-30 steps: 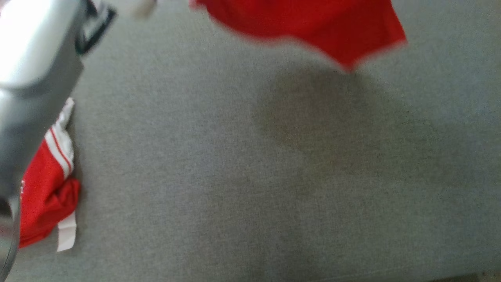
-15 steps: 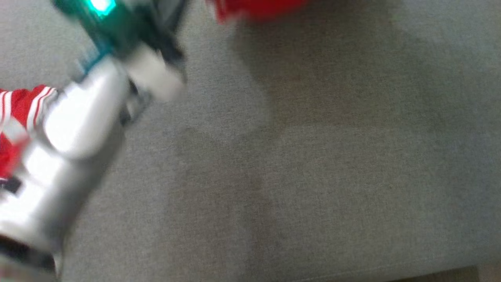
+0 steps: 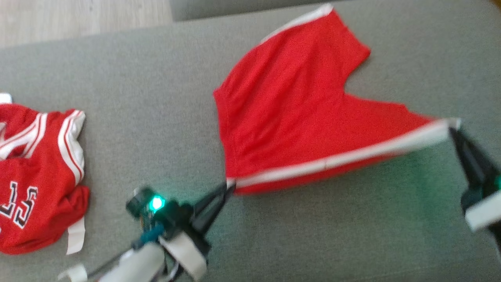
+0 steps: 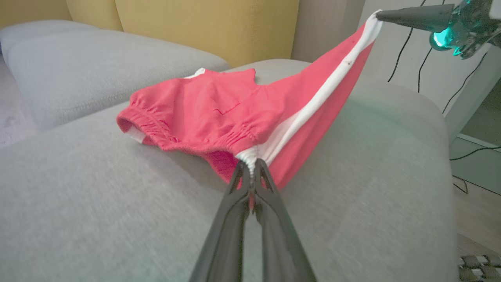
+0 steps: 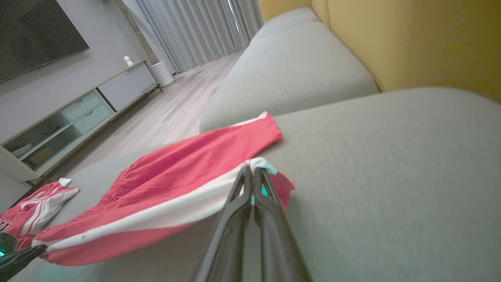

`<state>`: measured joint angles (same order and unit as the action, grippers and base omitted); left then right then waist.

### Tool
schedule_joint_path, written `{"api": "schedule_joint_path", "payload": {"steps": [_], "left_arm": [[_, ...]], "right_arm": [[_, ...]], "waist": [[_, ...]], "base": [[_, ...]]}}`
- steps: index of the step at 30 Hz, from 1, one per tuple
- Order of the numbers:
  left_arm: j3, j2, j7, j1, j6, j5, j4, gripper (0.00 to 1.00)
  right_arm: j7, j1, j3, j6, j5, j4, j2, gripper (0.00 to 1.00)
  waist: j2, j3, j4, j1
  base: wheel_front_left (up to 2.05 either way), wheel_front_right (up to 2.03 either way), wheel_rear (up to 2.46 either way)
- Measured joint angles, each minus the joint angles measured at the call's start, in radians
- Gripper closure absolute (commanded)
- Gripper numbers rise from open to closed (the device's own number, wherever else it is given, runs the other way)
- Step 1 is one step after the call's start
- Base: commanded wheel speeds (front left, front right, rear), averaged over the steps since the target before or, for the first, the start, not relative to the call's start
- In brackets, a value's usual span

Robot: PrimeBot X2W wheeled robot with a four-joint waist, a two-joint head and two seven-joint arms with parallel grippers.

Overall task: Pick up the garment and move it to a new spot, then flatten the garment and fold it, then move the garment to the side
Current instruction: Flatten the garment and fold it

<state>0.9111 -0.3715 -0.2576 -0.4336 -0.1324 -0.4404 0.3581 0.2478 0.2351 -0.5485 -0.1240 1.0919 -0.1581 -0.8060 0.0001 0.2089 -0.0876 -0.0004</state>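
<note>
One grey sofa (image 3: 117,98) carries two red garments. The red shorts (image 3: 289,109) lie spread at centre, their near white-striped edge lifted taut, and one crumpled jersey (image 3: 35,188) lies well to the left. Two end effectors have their fingers pressed together on that edge: the left end effector (image 3: 229,187) pinches the waistband corner and the right end effector (image 3: 454,131) the hem corner.

The left gripper (image 3: 228,188) had two long, dark, tapering fingers (image 3: 210,206) on a black wrist housing (image 3: 175,217) with a glowing green light (image 3: 157,203), a teal fitting (image 3: 151,235), a white band (image 3: 184,256) and a pale silvery forearm (image 3: 135,267). The right gripper (image 3: 454,131) had the same dark fingers, with a white block (image 3: 483,214) behind them.
</note>
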Motion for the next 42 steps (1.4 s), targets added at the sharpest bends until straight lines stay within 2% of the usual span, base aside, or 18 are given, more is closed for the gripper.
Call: {"api": "schedule_joint_path", "payload": {"steps": [9, 16, 20, 24, 30, 36, 42], "left_arm": [[0.029, -0.033, 0.001, 0.192, 0.000, 0.001, -0.026, 1.00], [0.039, -0.080, 0.039, 0.297, 0.009, -0.042, -0.153, 1.00], [0.011, -0.086, 0.049, 0.299, 0.010, -0.107, -0.242, 1.00], [-0.023, -0.070, 0.073, 0.265, 0.009, -0.180, -0.268, 1.00], [-0.046, 0.003, 0.109, 0.107, 0.008, -0.305, -0.235, 1.00], [-0.041, 0.048, 0.114, -0.025, 0.007, -0.384, -0.150, 1.00], [0.013, 0.073, 0.086, -0.122, 0.007, -0.452, -0.089, 1.00]], "right_arm": [[0.000, -0.334, 0.091, 0.000, 0.046, 0.120, -0.016, 1.00], [-0.002, -0.545, 0.248, 0.000, 0.045, 0.233, -0.027, 1.00], [-0.041, -0.582, 0.347, 0.000, 0.017, 0.276, -0.023, 1.00], [-0.122, -0.522, 0.404, 0.000, -0.021, 0.290, 0.007, 1.00], [-0.270, -0.277, 0.435, 0.000, -0.081, 0.247, 0.053, 1.00], [-0.407, -0.027, 0.403, 0.000, -0.116, 0.151, 0.073, 1.00], [-0.496, 0.154, 0.340, 0.000, -0.117, 0.036, 0.075, 1.00]], "waist": [[0.0000, -0.102, -0.010, 0.0000], [0.0000, -0.119, -0.005, 0.0002], [0.0000, -0.109, 0.010, 0.0003], [0.0000, -0.086, 0.033, 0.0004], [0.0000, -0.025, 0.086, 0.0005], [0.0000, 0.052, 0.144, 0.0007], [0.0000, 0.116, 0.200, 0.0007]], "base": [[0.00, 0.00, 0.00], [0.00, 0.00, 0.00], [0.00, 0.00, 0.00], [0.00, 0.00, 0.00], [0.00, 0.00, 0.00], [0.00, 0.00, 0.00], [0.00, 0.00, 0.00]]}}
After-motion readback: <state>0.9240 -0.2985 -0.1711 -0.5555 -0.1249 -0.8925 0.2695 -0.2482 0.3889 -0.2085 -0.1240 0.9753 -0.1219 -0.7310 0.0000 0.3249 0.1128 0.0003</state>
